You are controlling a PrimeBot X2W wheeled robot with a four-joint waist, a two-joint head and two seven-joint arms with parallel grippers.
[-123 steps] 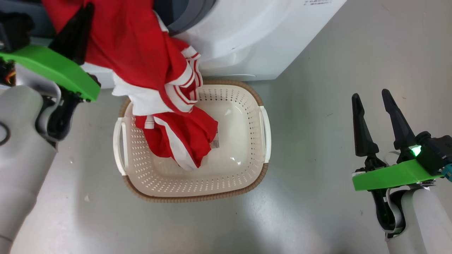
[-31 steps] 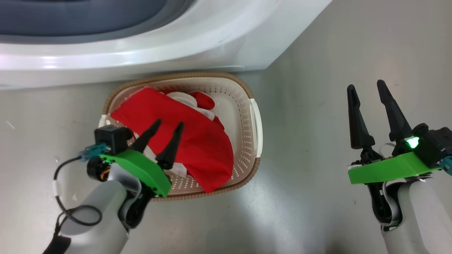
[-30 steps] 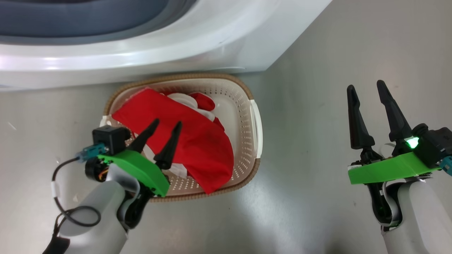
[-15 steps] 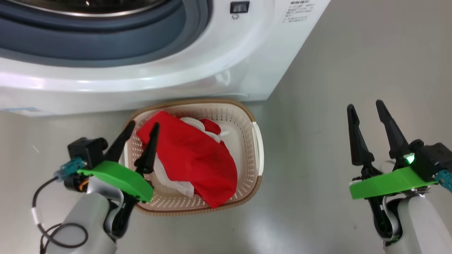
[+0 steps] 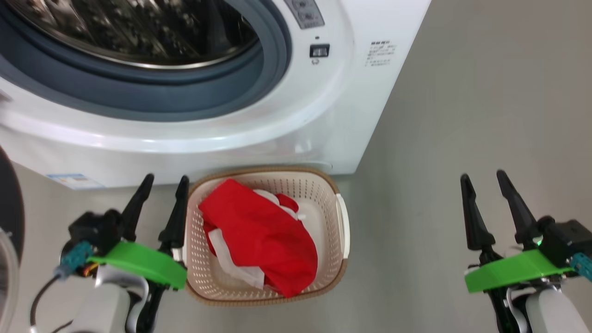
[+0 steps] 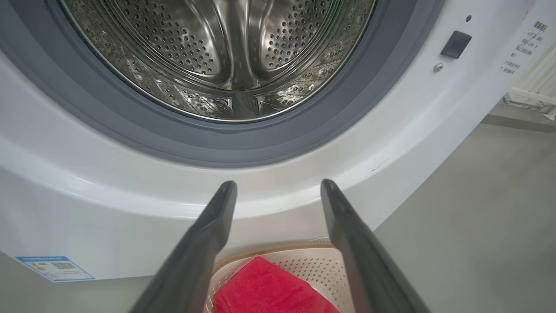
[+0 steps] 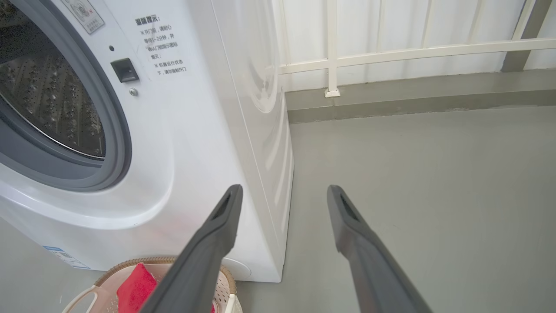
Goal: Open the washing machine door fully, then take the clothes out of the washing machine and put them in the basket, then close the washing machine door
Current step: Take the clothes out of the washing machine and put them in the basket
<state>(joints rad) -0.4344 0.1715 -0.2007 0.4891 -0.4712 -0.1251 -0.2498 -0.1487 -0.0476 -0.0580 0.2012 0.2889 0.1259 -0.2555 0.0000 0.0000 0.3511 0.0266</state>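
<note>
Glossy black plastic at the far left edge of the head view is the rim of the washing machine door (image 5: 8, 203), swung wide open, with a sliver of its clear glass bowl below it. I judge the door rigid and fairly weighty, turning only on its hinge, which is out of sight. The shiny rim looks slippery to pinch, so a flat push on the rim's free edge, far from the hinge, seems the better hold. The bulging glass is best left alone.

Next to the right, the left gripper (image 5: 166, 177) hangs with its fingers spread and nothing between them, just beside the left wall of the basket (image 5: 263, 170). The clothes (image 5: 259, 236) lie heaped inside the basket, red with white panels, and one red fold reaches the front rim. They look soft, limp and light, and they appear settled, so no further grasp seems needed.

Behind the basket stands the washing machine (image 5: 323, 115). In the left wrist view its steel drum (image 6: 226, 56) looks empty inside the grey gasket (image 6: 260, 148), so closing the door appears to be what remains. No cloth shows on the gasket where the door would seat.

Far right, the right gripper (image 5: 482, 175) is likewise spread and empty over the bare floor (image 5: 439, 115), well apart from the basket and the door.
</note>
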